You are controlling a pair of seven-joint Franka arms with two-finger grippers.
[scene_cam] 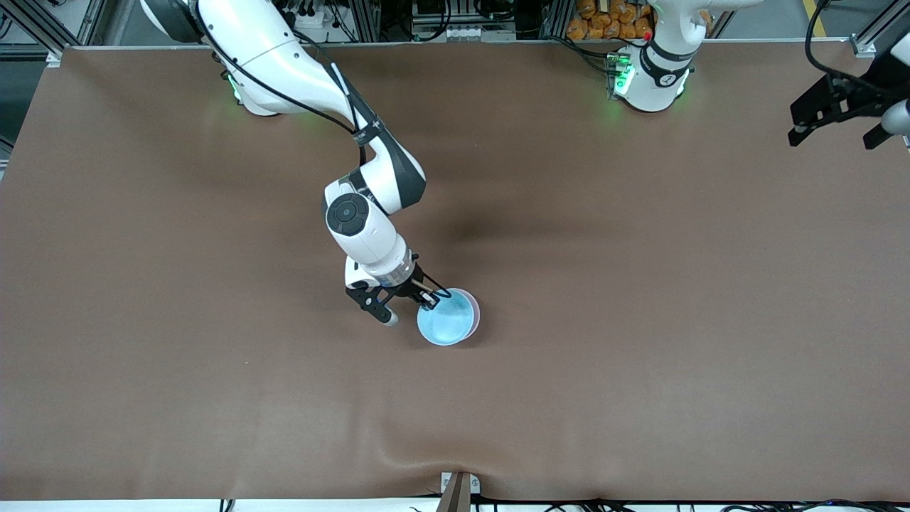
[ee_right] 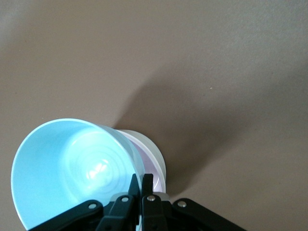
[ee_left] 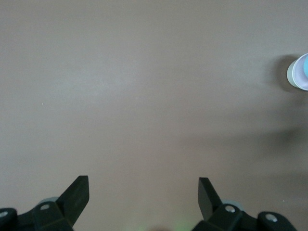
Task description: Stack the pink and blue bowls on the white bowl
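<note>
My right gripper point(scene_cam: 429, 299) is shut on the rim of the light blue bowl point(scene_cam: 445, 323), near the middle of the table. In the right wrist view the fingers point(ee_right: 140, 179) pinch the blue bowl's point(ee_right: 67, 168) wall, and the bowl is tilted. It sits partly in the pink bowl point(ee_right: 150, 168), which is nested in the white bowl point(ee_right: 158, 153). In the front view only a thin pink rim point(scene_cam: 475, 308) shows beside the blue bowl; the white bowl is hidden there. My left gripper point(scene_cam: 832, 134) is open and empty, up in the air over the table's edge at the left arm's end.
The brown table cover point(scene_cam: 640, 320) is bare around the stack. The left wrist view shows the open left gripper point(ee_left: 143, 185) over bare cover, with the bowl stack point(ee_left: 301, 72) small at the picture's edge.
</note>
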